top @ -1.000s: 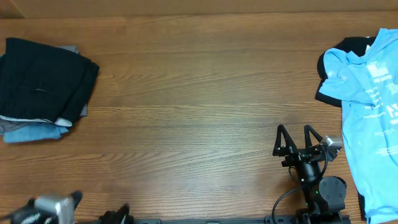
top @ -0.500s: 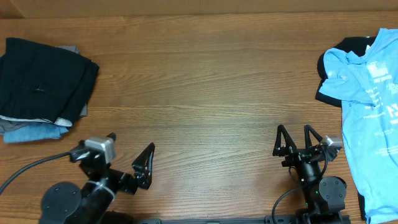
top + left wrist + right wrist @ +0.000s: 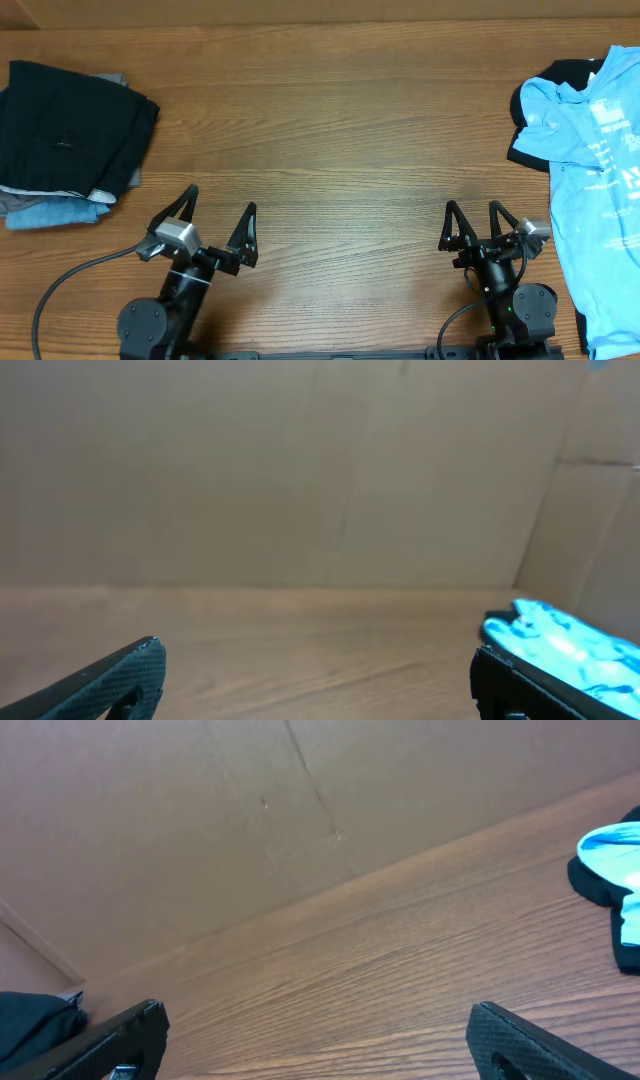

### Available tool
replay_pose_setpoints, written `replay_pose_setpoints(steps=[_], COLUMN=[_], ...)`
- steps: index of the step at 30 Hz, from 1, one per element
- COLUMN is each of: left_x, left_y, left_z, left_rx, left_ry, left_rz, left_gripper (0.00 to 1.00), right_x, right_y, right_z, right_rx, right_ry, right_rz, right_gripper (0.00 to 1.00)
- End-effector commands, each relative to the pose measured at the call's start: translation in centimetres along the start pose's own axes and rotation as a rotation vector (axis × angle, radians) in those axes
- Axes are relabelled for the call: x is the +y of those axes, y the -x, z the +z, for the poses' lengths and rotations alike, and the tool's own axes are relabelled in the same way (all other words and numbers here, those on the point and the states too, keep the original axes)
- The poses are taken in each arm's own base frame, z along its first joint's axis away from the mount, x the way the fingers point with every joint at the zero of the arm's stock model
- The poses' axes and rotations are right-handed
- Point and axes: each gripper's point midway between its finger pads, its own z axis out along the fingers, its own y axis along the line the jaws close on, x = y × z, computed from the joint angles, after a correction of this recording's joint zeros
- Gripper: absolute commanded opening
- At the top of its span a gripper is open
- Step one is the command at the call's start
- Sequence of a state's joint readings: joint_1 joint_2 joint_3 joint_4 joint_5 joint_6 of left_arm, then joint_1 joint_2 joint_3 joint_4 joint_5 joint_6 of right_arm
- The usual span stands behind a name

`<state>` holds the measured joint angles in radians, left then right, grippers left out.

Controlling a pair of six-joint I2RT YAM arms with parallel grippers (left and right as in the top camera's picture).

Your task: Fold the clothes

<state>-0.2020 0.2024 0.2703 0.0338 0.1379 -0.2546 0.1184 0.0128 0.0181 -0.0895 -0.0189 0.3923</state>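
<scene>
Over the table, left gripper: lower than half a second ago, jaws spread, empty.
Right gripper: unmoved, spread, empty.
Clothes: folded stack far left, T-shirt far right.
Left wrist: T-shirt at right.
Right wrist: stack at left edge.

Free room: the table shows bare wood across its whole middle, from far edge to near edge, open to either arm. The left gripper and right gripper sit low at the near edge, well apart, jaws spread, with nothing between the fingers of either.

Obstacle, far left: a folded stack, black shorts on top and grey and blue pieces beneath, well apart from the left gripper.

Obstacle, right edge: a light blue T-shirt sprawled over a black garment; its near side lies just beside the right gripper.

Far side: closed off by a cardboard wall.
</scene>
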Motion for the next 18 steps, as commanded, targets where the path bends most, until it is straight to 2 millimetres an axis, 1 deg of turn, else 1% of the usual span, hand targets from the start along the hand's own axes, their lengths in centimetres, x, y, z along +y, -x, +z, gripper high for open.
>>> replay_pose_setpoints(steps=[1,4,11,16,18], left_x=[2.0,3.0,4.8,5.7,6.2], left_y=[-1.2,-2.0,-5.8,-7.0,-7.0], left_z=[-0.2,-0.3,-0.7,-1.1,-1.3], left_rx=[-0.019,-0.019,0.021,0.008,0.005], left_ry=[0.092,0.137,0.191,0.216,0.238], left_rz=[0.016,0.016,0.013,0.015,0.017], left_gripper=[1.0,1.0,1.0,1.0,1.0], right_x=[-0.2,-0.2,-0.1,-0.2,-0.2], right_y=[-0.1,-0.1,-0.1,-0.1,-0.1], right_z=[0.0,0.0,0.0,0.0,0.0], right_rx=[-0.007,-0.007,-0.008,-0.007,-0.007], right_ry=[-0.002,-0.002,-0.002,-0.002,-0.002], right_rz=[0.001,0.001,0.001,0.001,0.001], right_gripper=[1.0,1.0,1.0,1.0,1.0])
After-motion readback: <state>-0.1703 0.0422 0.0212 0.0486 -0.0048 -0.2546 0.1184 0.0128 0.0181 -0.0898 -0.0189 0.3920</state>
